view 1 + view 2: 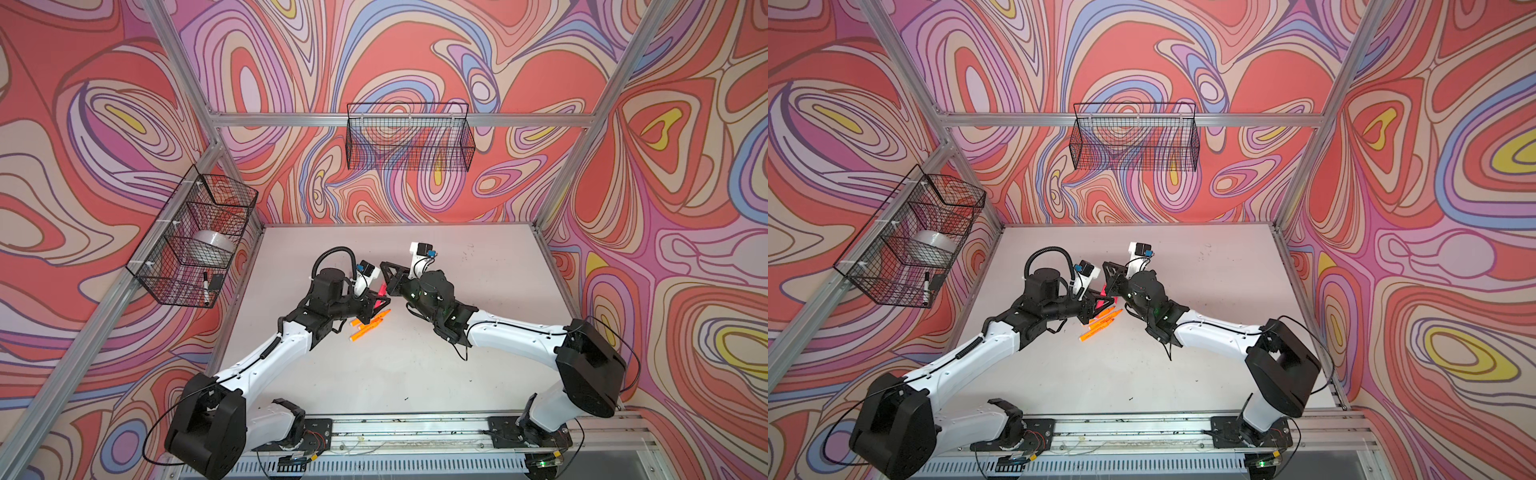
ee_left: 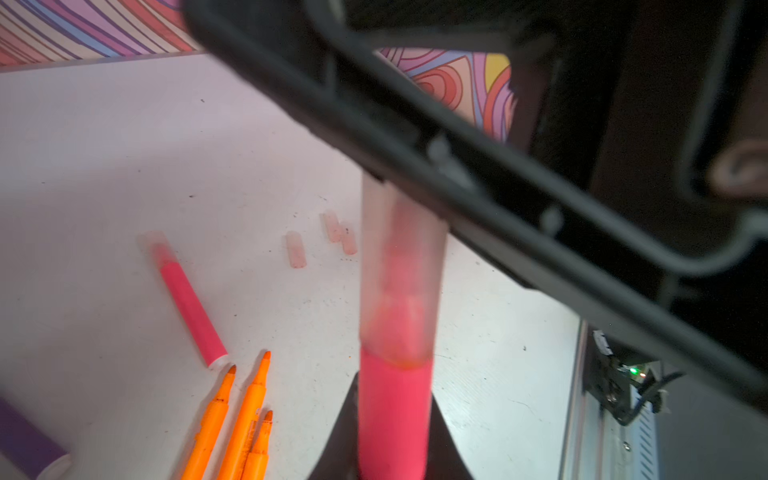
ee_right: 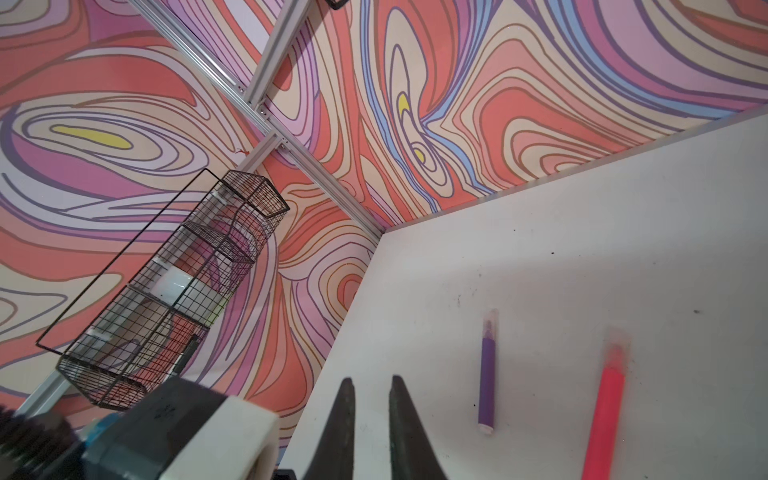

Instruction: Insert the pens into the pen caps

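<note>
Three orange pens (image 2: 245, 415) just beside one capped pink pen (image 2: 189, 303)

White tabletop (image 1: 1204, 332), two white-and-black arms meeting near the middle. Left gripper (image 1: 1100, 301) clamped on slim pink-red marker pen (image 1: 1101, 288), which is mostly hidden by the black fingers. Right gripper (image 1: 1106, 268) just beside it, tips pointing left. Three orange marker pens (image 1: 1098, 322) lie close together on the table by the left gripper. Long black wire basket (image 1: 1133, 137) hangs on the back wall. Compartmented black wire basket (image 1: 909, 245) on the left wall holds a white tape roll (image 1: 932, 241) and a black-and-white marker (image 1: 926, 286).
</note>
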Controlling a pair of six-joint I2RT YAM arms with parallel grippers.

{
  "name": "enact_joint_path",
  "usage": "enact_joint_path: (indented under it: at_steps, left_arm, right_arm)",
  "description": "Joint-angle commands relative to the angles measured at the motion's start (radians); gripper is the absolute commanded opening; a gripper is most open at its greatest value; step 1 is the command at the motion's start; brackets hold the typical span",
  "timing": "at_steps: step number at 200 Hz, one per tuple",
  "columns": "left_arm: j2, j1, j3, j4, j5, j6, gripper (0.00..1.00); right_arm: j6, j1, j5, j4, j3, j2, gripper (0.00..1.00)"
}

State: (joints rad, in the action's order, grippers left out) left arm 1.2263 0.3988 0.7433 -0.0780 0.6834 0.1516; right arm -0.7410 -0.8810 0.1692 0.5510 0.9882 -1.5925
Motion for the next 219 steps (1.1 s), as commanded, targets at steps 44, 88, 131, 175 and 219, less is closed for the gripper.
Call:
enact_joint_path:
  at_steps: [44,88,131,175,219]
  left_arm:
    - [-0.090,-0.074,0.044,-0.251,-0.306,0.047,0.00]
    - [-0.117,0.030,0.001,-0.290,-0.612,-0.059,0.00]
    - [-0.134,0.033,-0.020,-0.305,-0.568,-0.050,0.00]
    - [-0.130,0.034,-0.062,-0.283,-0.513,-0.053,0.00]
    - [-0.075,0.032,-0.092,-0.189,-0.519,-0.025,0.00]
  right_arm:
    - [-0.018,-0.169,-0.191,-0.286,-0.017,-0.020,0.00]
    - [-0.088,-0.228,-0.062,-0.413,0.043,-0.044,0.00]
    - [-0.068,-0.218,0.002,-0.446,0.051,-0.017,0.00]
    - [-0.008,-0.148,0.106,-0.525,0.074,0.064,0.00]
    - [0.032,-0.018,0.260,-0.669,0.076,0.207,0.32]
